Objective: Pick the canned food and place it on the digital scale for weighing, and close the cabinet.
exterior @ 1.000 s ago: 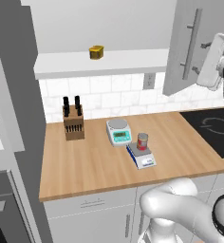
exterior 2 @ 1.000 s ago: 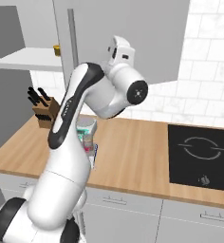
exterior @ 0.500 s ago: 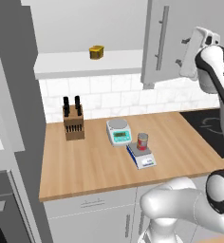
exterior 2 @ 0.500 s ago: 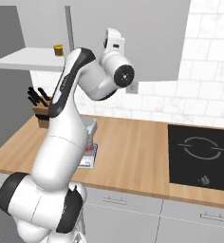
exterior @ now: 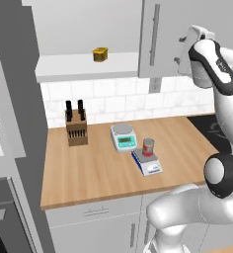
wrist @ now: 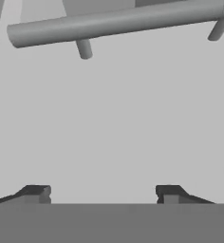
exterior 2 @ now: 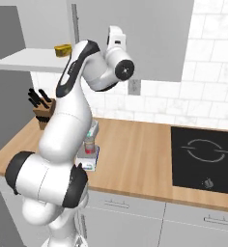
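The canned food, a red-labelled tin, stands upright on the digital scale on the wooden counter; it shows again behind my arm. High above it, my gripper is up against the face of the light-grey cabinet door, right of its vertical bar handle. In the hand view the gripper is open, its fingertips wide apart with nothing between them, facing the flat door and the bar handle. The door looks almost flush with the cabinet front.
A second scale with a round plate sits behind the tin, and a knife block stands to the left. A yellow container rests on the open shelf. A black cooktop fills the counter's right end.
The cabinet door has swung from standing open to nearly shut, with my hand following it leftward in the left base view. The tin and scale have not moved.
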